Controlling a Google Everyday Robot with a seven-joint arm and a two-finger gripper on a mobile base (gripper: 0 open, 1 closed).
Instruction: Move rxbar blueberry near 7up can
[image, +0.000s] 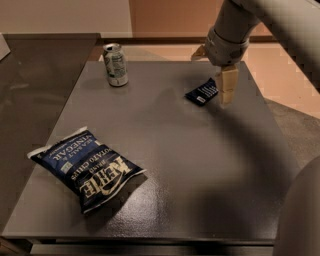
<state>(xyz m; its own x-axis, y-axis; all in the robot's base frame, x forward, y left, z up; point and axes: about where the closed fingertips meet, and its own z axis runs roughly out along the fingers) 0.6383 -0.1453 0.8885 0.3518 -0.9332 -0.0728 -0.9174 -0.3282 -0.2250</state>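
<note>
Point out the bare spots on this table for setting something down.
Bare: the stretch between the can and the bar, and the whole middle and near right of the table, right of the chip bag. Crowded: far right, where the gripper hangs beside the bar.

On the grey table (200, 165), the rxbar blueberry (202, 93) lies flat near the far right edge. The gripper (226, 96) hangs pointing down just beside the bar's right end. The 7up can (115, 64) stands upright at the far left, well apart from the bar. A blue Kettle chip bag (87, 167) lies at the near left.
</note>
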